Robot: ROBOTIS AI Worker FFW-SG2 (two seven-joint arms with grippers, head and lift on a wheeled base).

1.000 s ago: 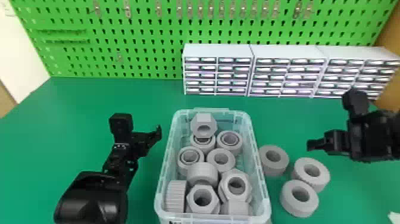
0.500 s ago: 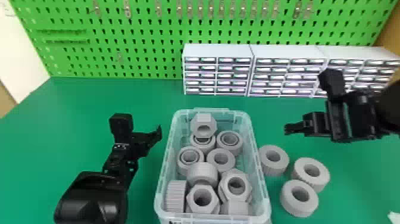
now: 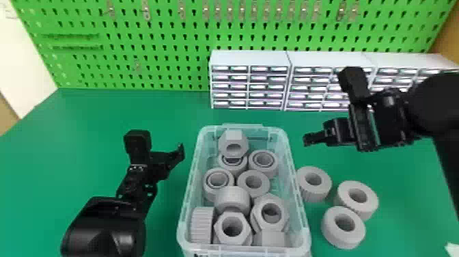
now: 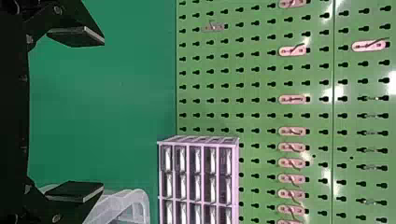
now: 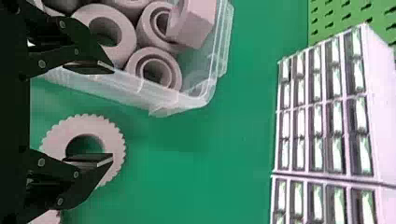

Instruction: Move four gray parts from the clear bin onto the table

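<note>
Three gray parts (image 3: 345, 211) beside bin's rim (image 3: 303, 218)

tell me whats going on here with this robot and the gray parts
The robot is taking four gray parts out of the clear bin. Three parts lie on the table beside it, so probably one is left to move. Nothing is held: the right gripper is open above the table, and the left gripper is open on the bin's other side.

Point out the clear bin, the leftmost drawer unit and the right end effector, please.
Clear bin (image 3: 240, 127): head view, far rim.
Leftmost drawer unit (image 3: 249, 58): head view, top face.
Right end effector (image 5: 112, 113): right wrist view, between its fingertips.
</note>
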